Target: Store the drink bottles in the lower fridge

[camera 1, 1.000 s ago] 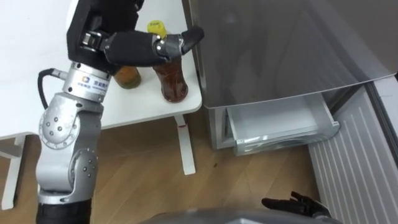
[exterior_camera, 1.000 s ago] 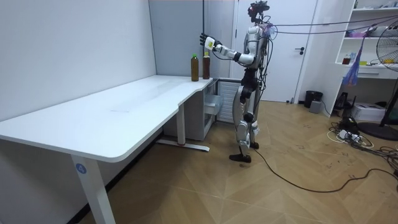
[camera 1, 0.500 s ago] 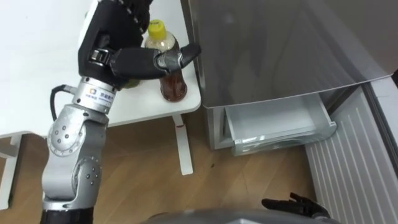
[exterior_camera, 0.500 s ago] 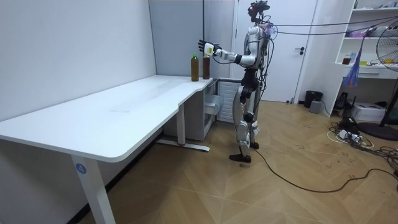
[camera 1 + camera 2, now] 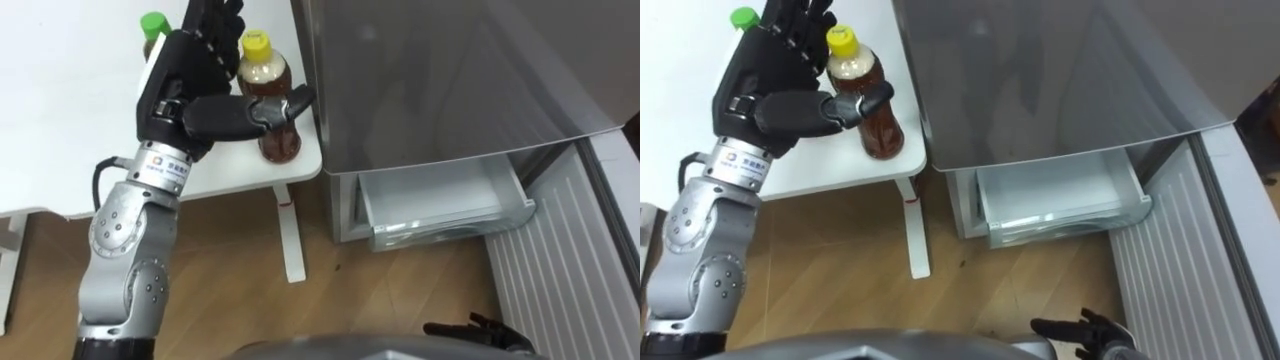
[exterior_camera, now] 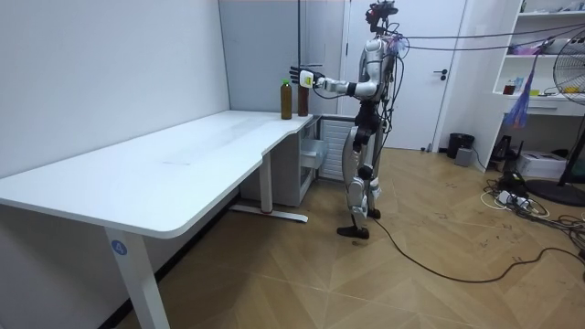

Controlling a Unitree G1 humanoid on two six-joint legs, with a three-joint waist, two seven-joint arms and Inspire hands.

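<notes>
- Drinks: two bottles, both upright at the corner of the white table [image 5: 60, 120] nearest the grey fridge [image 5: 450, 70].
- Yellow-capped bottle [image 5: 280, 140]: brown contents, just right of the raised fingers, with the thumb lying across its front.
- Green-capped bottle [image 5: 153, 24]: just left of the fingers and mostly hidden behind the hand, apart from the cap.
- Left hand [image 5: 190, 80]: spread wide between the two bottles, fingers [image 5: 215, 20] straight and pointing up.
- Thumb [image 5: 255, 112]: stretched out to the right toward the fridge wall. Cannot tell whether it touches the yellow-capped bottle. Nothing clasped.
- Right hand [image 5: 478, 330]: low at the bottom edge over the wooden floor [image 5: 230, 280], well apart from both bottles, fingers loosely extended and holding nothing.
- Drawer [image 5: 440, 195]: at the foot of the fridge, pulled out, well below and right of the left hand's fingers.
- Room view: standing at the fridge end of the table, left arm held out level toward the bottles.
</notes>
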